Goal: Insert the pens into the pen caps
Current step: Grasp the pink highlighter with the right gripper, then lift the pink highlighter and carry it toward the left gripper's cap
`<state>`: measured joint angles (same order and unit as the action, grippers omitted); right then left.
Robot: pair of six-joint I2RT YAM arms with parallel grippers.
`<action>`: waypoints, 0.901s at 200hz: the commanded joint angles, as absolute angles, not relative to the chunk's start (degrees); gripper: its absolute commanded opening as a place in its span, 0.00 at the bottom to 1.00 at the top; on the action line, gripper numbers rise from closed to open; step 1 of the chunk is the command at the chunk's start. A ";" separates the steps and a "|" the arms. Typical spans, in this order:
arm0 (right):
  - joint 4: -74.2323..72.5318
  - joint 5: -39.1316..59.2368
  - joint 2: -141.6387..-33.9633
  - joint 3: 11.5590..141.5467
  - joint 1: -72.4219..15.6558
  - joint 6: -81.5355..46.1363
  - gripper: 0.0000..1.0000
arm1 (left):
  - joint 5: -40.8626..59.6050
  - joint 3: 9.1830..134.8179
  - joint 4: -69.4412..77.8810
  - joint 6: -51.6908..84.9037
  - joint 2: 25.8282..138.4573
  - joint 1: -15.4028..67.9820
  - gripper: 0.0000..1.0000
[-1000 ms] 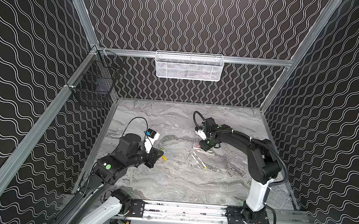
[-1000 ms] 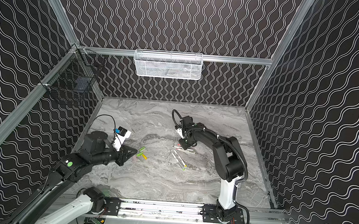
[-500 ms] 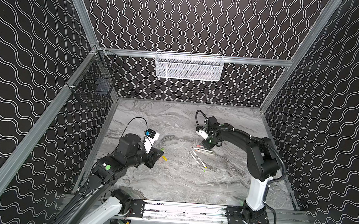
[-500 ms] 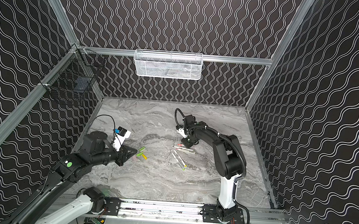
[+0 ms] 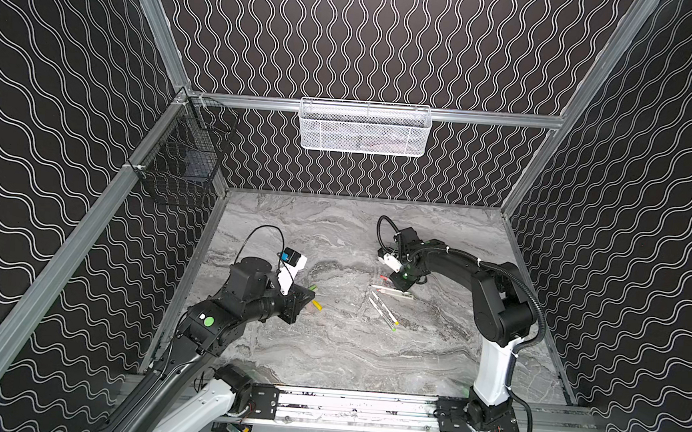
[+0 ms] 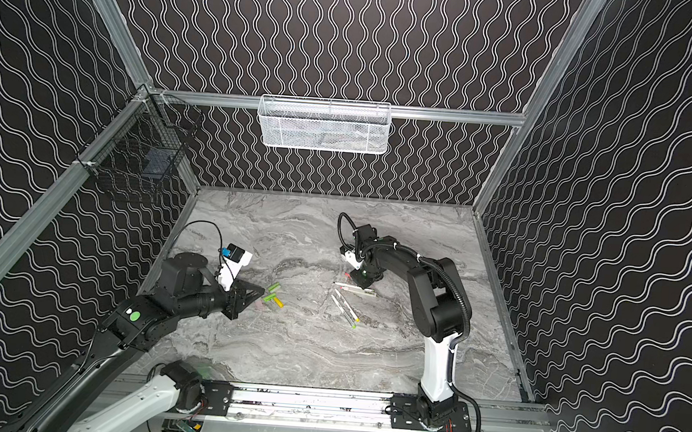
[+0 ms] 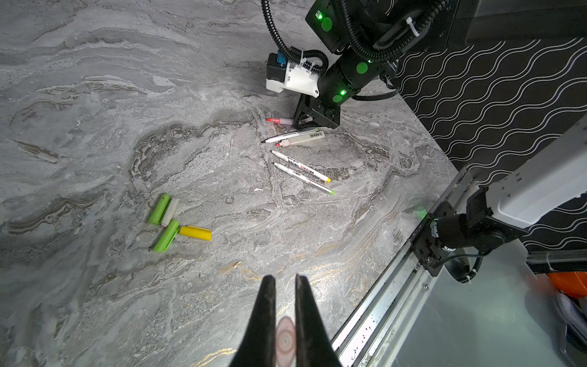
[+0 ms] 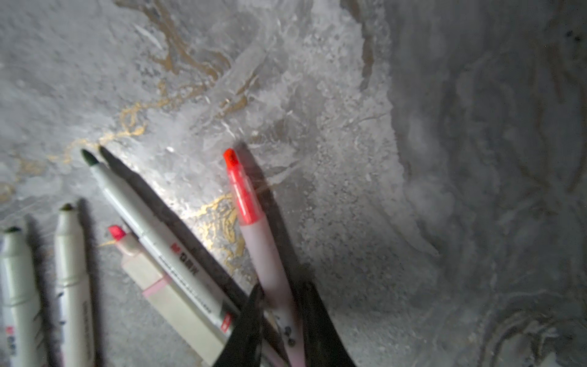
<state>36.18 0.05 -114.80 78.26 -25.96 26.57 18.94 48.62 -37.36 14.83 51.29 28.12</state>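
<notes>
My right gripper (image 8: 282, 286) is closing on the pale pink barrel of a red-tipped pen (image 8: 244, 197) that lies low over the marble table (image 7: 95, 95); in a top view the gripper (image 5: 399, 282) is right of centre. Beside it lie a thin dark-tipped pen (image 7: 290, 135), a square pink-tipped pen (image 7: 303, 139) and two white pens (image 7: 300, 166). Two lime green caps (image 7: 158, 209), a pale cap (image 7: 170, 211) and a yellow cap (image 7: 195, 233) lie grouped near my left gripper (image 6: 260, 293). That gripper (image 7: 285, 278) is shut on a pale pink cap (image 7: 285, 340), seen end-on.
A white mesh basket (image 5: 365, 128) hangs on the back wall and a black wire basket (image 5: 185, 164) on the left wall. An aluminium rail (image 5: 356, 407) runs along the table's front edge, carrying both arm bases. Patterned walls close in three sides.
My right gripper has been closing its fingers onto the pink pen and shifted slightly. The left arm has not moved.
</notes>
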 commanded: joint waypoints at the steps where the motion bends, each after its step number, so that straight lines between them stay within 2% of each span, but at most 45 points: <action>1: 36.97 -0.83 -116.59 78.52 -25.58 27.93 0.19 | 19.60 48.87 -35.89 13.98 51.52 27.80 0.00; 32: 37.19 0.00 -117.51 79.01 -25.55 28.56 0.09 | 19.64 48.76 -35.74 14.06 51.52 27.52 0.00; 51: 36.08 -1.19 -116.63 78.78 -25.55 28.56 0.06 | 19.79 48.83 -35.73 14.05 51.80 27.40 0.00; 109: 25.47 -5.19 -103.57 75.19 -26.53 27.77 0.01 | 20.95 48.87 -35.18 14.21 52.42 25.59 0.00; 180: 10.73 12.40 -82.54 58.10 -36.10 15.54 0.00 | 32.92 48.53 -24.41 16.19 54.20 21.27 0.00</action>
